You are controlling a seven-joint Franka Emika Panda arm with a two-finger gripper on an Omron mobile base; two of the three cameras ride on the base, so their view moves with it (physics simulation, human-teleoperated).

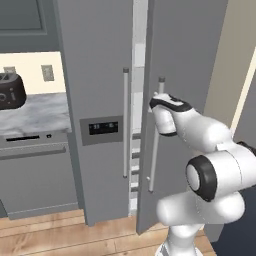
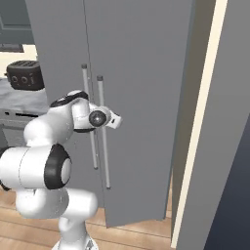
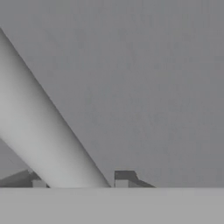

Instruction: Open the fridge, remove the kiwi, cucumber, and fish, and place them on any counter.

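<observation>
hand (image 3: pixel 81 181) astride right fridge (image 1: pixel 100 75) handle (image 3: pixel 39 135)

You see the tall light-grey two-door fridge (image 1: pixel 100 100) with its right door ajar, white shelves in the gap; a black toaster (image 1: pixel 11 91) sits at nine o'clock on the marbled surface (image 1: pixel 35 115).

Light-grey fridge (image 1: pixel 100 75) with a dark display panel (image 1: pixel 103 128), grey-white marbled counter (image 1: pixel 35 112), black toaster (image 1: pixel 10 91)
</observation>
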